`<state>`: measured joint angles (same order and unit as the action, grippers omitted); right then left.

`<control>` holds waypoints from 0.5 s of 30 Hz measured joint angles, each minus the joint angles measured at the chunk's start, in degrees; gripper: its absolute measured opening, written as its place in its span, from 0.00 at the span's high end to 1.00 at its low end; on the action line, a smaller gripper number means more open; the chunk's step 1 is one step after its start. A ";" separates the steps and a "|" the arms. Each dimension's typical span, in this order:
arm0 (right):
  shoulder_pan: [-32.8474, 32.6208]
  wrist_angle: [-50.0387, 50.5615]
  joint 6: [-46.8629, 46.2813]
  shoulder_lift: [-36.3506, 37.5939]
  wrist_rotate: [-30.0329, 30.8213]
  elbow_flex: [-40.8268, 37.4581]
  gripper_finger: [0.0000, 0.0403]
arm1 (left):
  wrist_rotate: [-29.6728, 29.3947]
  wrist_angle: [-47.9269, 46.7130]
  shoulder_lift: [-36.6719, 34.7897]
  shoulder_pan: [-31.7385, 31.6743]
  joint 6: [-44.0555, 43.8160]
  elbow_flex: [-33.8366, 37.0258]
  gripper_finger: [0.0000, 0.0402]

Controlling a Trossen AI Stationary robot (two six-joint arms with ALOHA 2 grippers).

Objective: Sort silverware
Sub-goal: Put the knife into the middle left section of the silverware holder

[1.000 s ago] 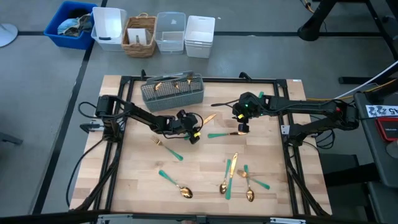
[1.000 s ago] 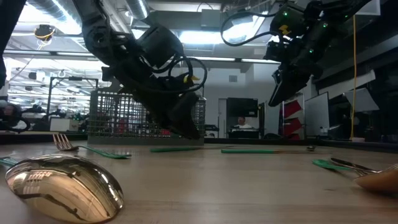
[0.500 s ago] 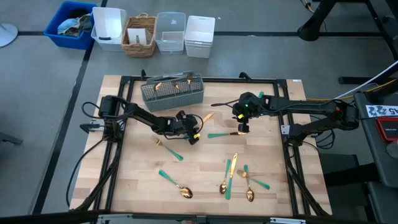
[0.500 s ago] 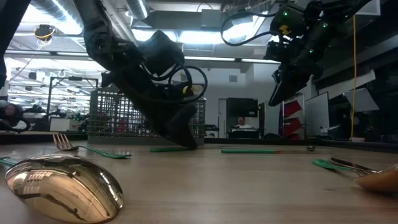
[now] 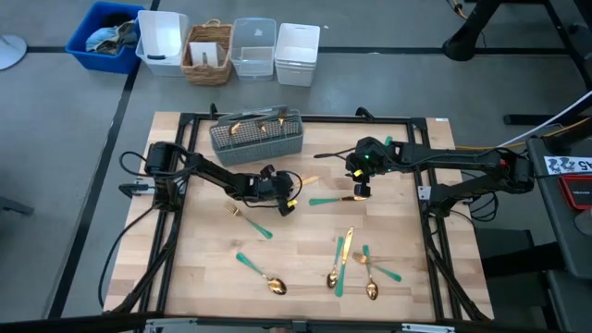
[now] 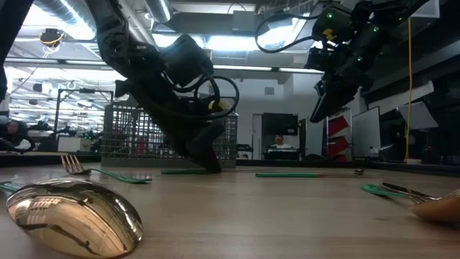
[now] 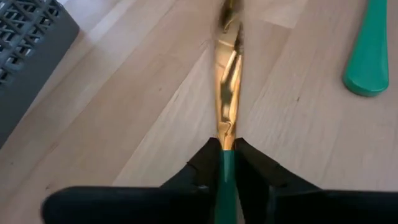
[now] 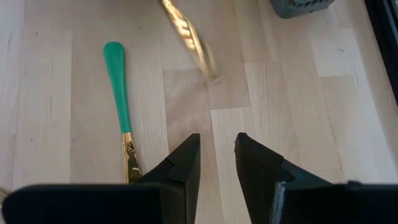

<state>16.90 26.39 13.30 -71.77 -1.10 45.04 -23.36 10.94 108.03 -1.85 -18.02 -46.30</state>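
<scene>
— What has the left hand (image 7: 225,163) got?
— It is pinched shut on the green handle of a knife (image 7: 229,74) lying on the worktop (image 5: 305,268), near the caddy (image 5: 257,137).
— Will it be hard to lift?
— It looks light, stiff and slippery, so the handle is best.
— And the right hand (image 8: 216,163)?
— It hangs partly open, holding nothing.

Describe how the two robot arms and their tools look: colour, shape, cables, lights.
Both arms are black with slim jointed links. The left tool and right tool each have two flat, dark, wedge-shaped fingers. A black cable loops beside the left wrist, near a small yellow marking. Green lights glow on the right wrist.
</scene>
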 joint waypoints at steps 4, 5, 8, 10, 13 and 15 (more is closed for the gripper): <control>-0.01 -0.63 0.00 0.00 -0.75 -0.02 0.75 | -0.32 0.22 -0.04 0.00 -1.53 0.08 0.98; 0.00 -1.00 -0.01 0.00 -1.99 -0.02 0.75 | -0.08 0.36 -0.02 -0.02 -1.95 0.11 0.99; 0.00 -2.57 -0.01 0.00 -6.87 -0.02 0.75 | -0.19 0.97 0.07 -0.02 -2.28 0.16 0.99; 0.00 -4.16 0.00 -0.04 -10.35 -0.02 0.75 | -0.13 1.95 0.09 -0.04 -2.54 0.20 0.99; -0.06 -6.63 0.00 -0.61 -14.55 -0.02 0.75 | -0.02 2.57 0.13 -0.09 -2.56 0.19 1.00; -0.13 -8.10 0.23 -1.40 -15.53 -0.03 0.75 | 0.22 2.55 0.13 -0.11 -2.40 0.19 1.00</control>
<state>16.77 18.29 13.53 -73.16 -16.63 45.01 -23.15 13.50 108.16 -1.96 -20.42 -46.11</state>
